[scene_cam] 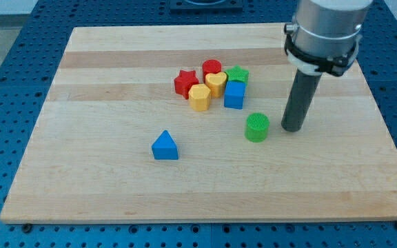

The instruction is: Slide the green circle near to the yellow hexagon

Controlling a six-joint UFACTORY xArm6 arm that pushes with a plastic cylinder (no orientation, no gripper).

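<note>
The green circle [257,127] lies right of the frame's centre on the surface [102,83], apart from the other blocks. The tool is a bare rod with nothing to open or close, and nothing is held by it; its tip [293,129] is set down just right of the circle, a narrow gap being visible between them.

The yellow hexagon [199,97] is found up and to the left, at the lower left of a tight cluster. A blue cube [233,94] stands between it and the circle, with a yellow heart [216,83], a green star [238,74], a red star [185,83] and another red block [211,67] packed behind.

A push aimed straight at the hexagon is likely to drive the circle into the cube, so that the cluster is scattered and the hexagon itself displaced. An off-centre contact is also a risk: the round block may be rolled off the tip and sent toward the lower frame. The blue triangle [165,146], at lower left, is judged safely clear.
</note>
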